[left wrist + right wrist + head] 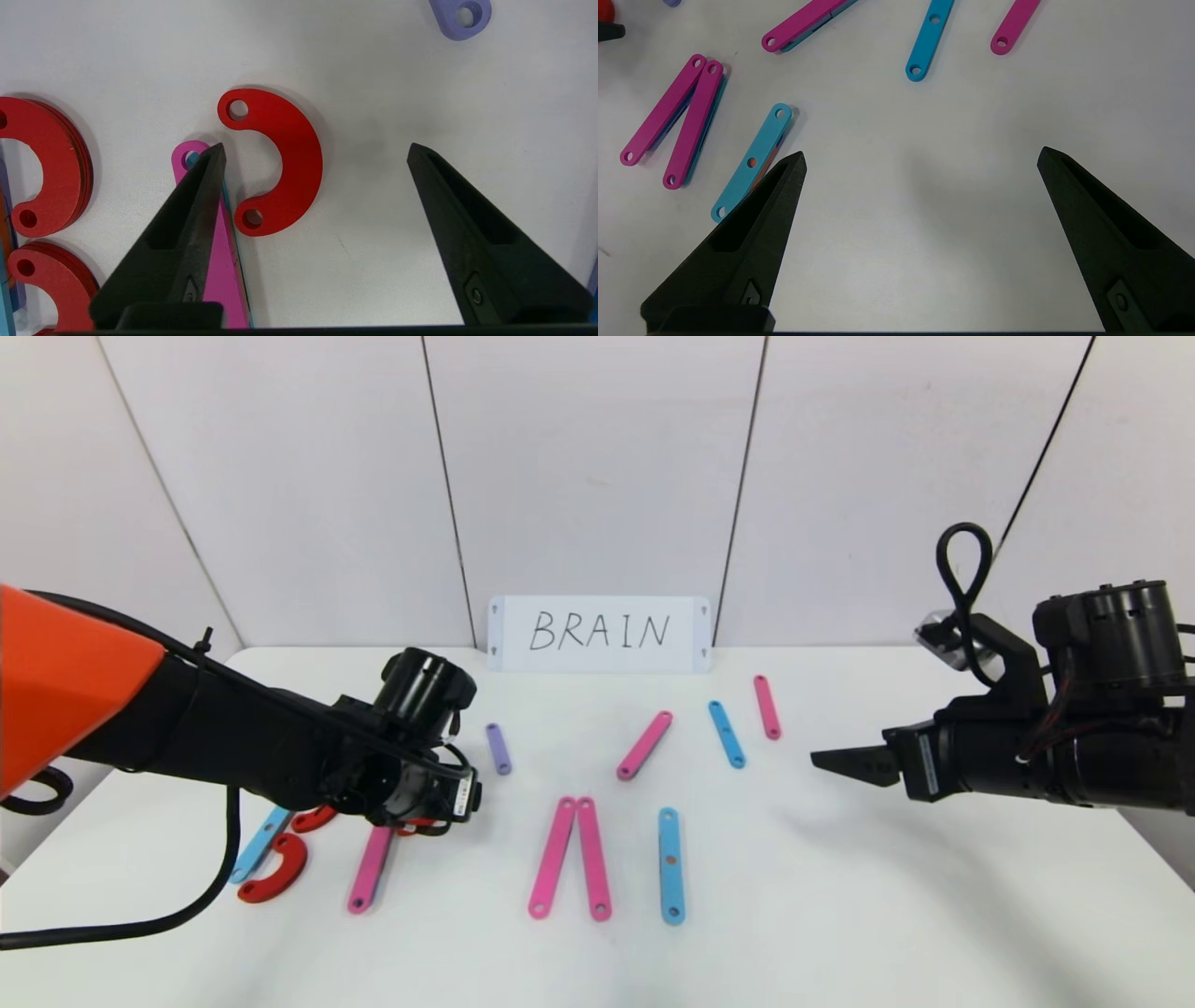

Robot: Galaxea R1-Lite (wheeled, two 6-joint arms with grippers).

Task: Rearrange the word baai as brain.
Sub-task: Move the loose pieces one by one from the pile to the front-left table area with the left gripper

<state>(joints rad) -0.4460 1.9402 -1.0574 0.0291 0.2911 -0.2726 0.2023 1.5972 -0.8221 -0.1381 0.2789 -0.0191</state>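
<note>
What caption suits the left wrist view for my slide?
Open left gripper poised over a red half-ring beside a pink strip.

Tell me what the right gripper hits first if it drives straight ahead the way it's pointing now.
Probably nothing close: the right gripper hangs open, pointing across the table toward the left arm. Bare surface lies between its fingers in the wrist view. The blue strip and pink strip look nearest its line, though depth is unclear.

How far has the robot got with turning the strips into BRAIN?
Early. Done: a red half-ring lies beside the pink upright, starting the R. In hand: nothing; the left claw hangs open over that half-ring, the right claw open over bare table. Left: the scattered strips near the white card form no N.
</note>
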